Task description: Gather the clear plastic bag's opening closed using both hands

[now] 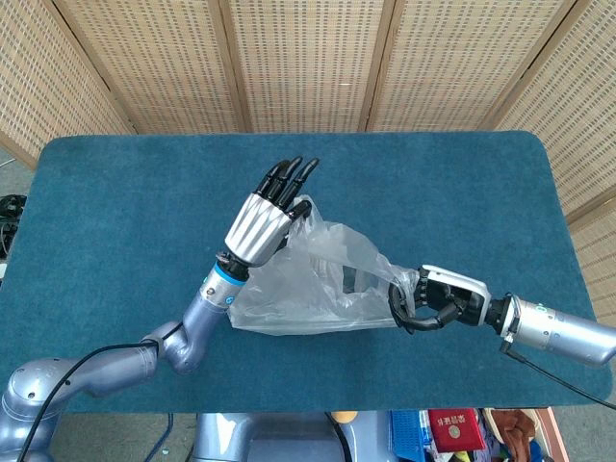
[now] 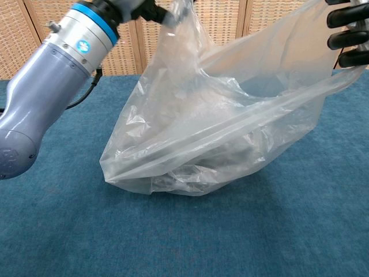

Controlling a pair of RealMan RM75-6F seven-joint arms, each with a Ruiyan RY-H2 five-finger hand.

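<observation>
A clear plastic bag (image 1: pixel 308 279) is seen near the middle of the blue-carpeted table (image 1: pixel 115 192), its base resting on the cloth and its opening lifted and stretched sideways. The right edge of the opening is gripped by the right hand (image 1: pixel 435 298), whose dark fingers (image 2: pixel 346 39) are curled tightly around the film. The left edge is raised by the left hand (image 1: pixel 262 219); its fingers are extended upward and close together in the head view, and the plastic is bunched against the thumb side in the chest view, so a pinch is indicated. Crumpled clear film is observed at the bag's bottom. Woven screens (image 1: pixel 308 58) are noted behind the table.
</observation>
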